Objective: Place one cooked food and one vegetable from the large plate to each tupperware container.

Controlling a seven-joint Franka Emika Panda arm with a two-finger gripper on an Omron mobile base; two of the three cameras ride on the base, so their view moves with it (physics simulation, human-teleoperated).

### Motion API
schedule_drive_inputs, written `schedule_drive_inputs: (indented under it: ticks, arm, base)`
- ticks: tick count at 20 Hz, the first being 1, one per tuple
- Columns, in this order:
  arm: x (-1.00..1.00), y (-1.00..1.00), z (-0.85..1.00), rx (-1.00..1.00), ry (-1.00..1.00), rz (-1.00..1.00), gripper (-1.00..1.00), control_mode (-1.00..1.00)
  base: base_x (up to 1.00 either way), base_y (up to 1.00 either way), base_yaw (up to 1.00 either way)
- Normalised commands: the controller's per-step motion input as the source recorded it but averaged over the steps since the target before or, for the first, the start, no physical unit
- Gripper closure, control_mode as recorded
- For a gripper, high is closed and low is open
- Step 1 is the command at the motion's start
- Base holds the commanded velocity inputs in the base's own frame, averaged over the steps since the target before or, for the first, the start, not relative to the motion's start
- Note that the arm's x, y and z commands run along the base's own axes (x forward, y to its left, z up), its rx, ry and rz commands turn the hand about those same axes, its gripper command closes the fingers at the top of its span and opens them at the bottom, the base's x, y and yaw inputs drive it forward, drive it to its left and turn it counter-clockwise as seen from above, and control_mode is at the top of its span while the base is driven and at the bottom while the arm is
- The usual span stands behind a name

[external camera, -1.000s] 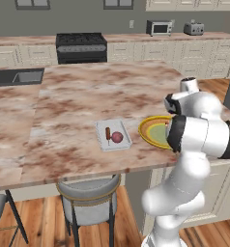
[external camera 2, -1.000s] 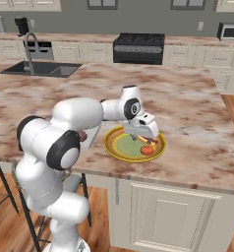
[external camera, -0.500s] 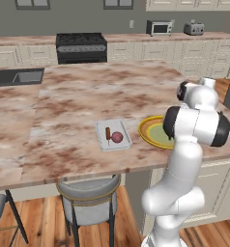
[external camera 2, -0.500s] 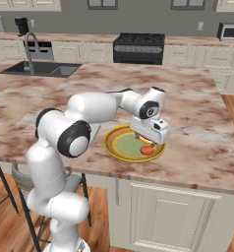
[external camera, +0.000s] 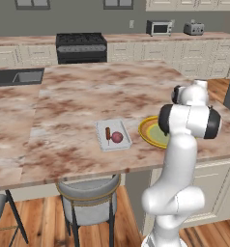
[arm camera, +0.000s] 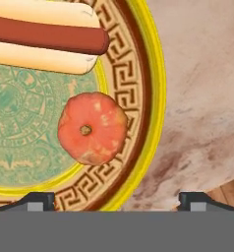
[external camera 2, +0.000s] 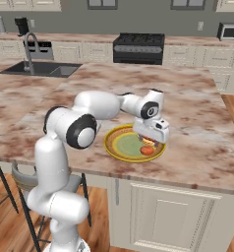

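Observation:
The large plate [external camera 2: 120,137] with its yellow rim [arm camera: 155,78] lies near the counter's front edge. On it are an orange-red tomato [arm camera: 92,128] [external camera 2: 147,150] and a hot dog in a bun [arm camera: 45,37]. My gripper [external camera 2: 151,142] [arm camera: 116,200] hangs just above the plate's right side, open, the tomato lying ahead of and between its fingertips [arm camera: 38,199], untouched. One tupperware container [external camera: 113,135] sits left of the plate [external camera: 149,131] and holds a small sausage [external camera: 107,133] and a round red vegetable [external camera: 117,137]. My arm hides the plate's right part in the left base view.
The counter's front edge [external camera 2: 188,179] runs close below the plate. A stool [external camera: 88,198] stands under the counter by the tray. A sink [external camera: 18,76] is at the far left, a stove [external camera: 81,46] and microwave [external camera: 159,28] along the back wall.
The arm has swung its elbow around and straightened. The hand has shifted toward the plate's right side and now sits over the tomato. The jaws stayed open.

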Motion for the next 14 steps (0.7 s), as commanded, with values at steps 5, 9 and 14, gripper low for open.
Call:
schedule_drive_inputs:
  ticks: [5,9,14]
  arm:
    - [0.11,0.01,-0.41,-0.1,0.0,0.17,-1.0,-1.0]
    - [0.19,0.08,-0.03,0.0,0.0,0.15,-1.0,-1.0]
    - [0.28,0.02,-0.17,0.0,0.0,0.11,-1.0,-1.0]
  base:
    - [0.0,0.0,0.0]
    - [0.0,0.0,0.0]
    - [0.0,0.0,0.0]
